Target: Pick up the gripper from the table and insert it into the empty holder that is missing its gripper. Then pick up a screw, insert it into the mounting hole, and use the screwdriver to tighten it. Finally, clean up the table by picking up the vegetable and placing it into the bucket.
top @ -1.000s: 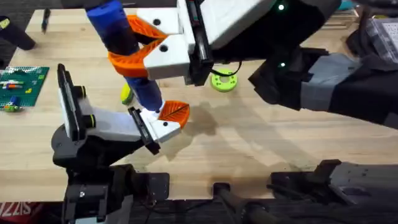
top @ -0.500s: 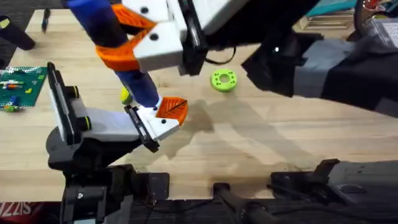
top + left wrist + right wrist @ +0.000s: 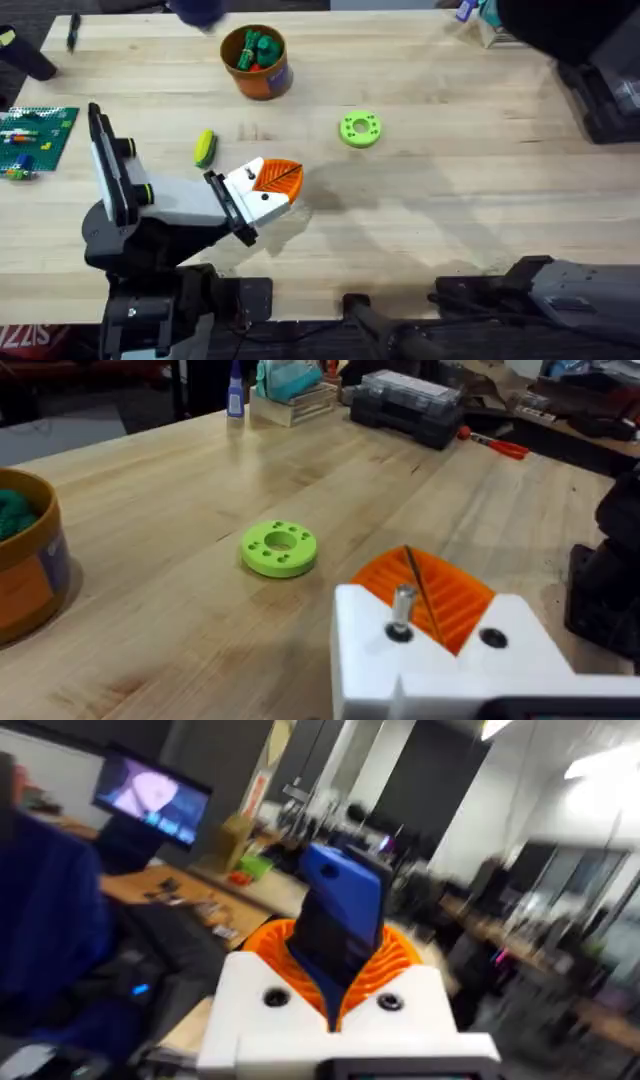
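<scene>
My left gripper point(image 3: 288, 186) lies low over the table, shut with nothing between its fingers. Its white holder point(image 3: 372, 652) carries the orange gripper point(image 3: 445, 598), also visible from overhead as the orange gripper point(image 3: 281, 177). A small metal screw point(image 3: 401, 606) stands upright in the holder's hole. My right gripper point(image 3: 340, 948) is shut on the blue screwdriver point(image 3: 346, 910) and is lifted away, facing the room. The yellow vegetable point(image 3: 204, 147) with a green end lies on the table just beyond my left gripper. The orange bucket point(image 3: 268, 78) stands farther back, holding green and red toy pieces.
A lime-green disc point(image 3: 360, 130) lies mid-table, right of the vegetable. A green brick plate point(image 3: 35, 135) sits at the left edge, and a black pen point(image 3: 73, 32) lies at the far left corner. Boxes and a bottle point(image 3: 234, 390) line the table's far right end.
My right arm has lifted the screwdriver up and away from my left gripper and left the middle of the overhead view, uncovering the bucket. The left gripper has barely moved.
</scene>
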